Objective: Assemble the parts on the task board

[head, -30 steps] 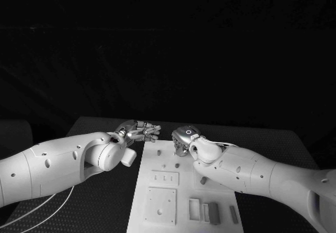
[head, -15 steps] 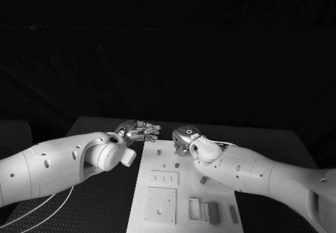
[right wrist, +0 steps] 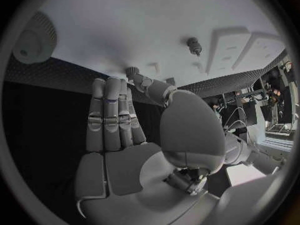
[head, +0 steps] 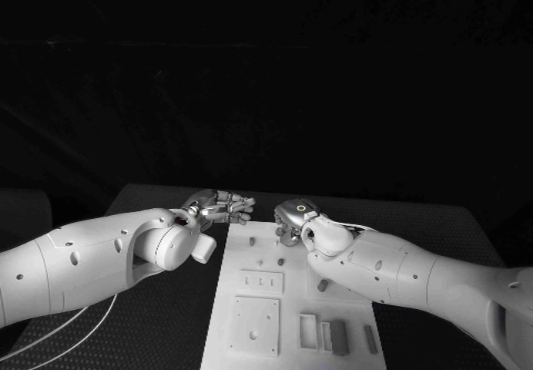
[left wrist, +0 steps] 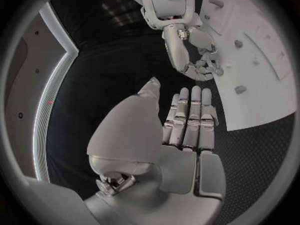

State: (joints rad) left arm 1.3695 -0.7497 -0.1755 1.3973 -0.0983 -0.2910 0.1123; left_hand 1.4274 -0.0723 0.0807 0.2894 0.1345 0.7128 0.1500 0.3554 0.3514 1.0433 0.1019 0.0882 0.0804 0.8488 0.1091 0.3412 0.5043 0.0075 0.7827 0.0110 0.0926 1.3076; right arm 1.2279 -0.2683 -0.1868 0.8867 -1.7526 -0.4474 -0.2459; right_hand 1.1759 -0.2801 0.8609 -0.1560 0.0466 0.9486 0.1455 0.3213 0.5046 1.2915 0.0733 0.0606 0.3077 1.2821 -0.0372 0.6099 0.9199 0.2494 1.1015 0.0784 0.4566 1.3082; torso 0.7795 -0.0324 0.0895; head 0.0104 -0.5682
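Head view: right arm hides board's (head: 246, 266) far corner; both hands (head: 222, 206) (head: 291, 218) released, holding nothing.

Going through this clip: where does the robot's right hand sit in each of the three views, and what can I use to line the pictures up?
Head view: the right hand is over the far end of the task board, just right of the left hand.
Left wrist view: it hangs beyond the left hand's fingertips, at the board's edge.
Right wrist view: its own palm and fingers rise in the middle.
Shared landmark: the white task board, with the hand at its edge in every view.
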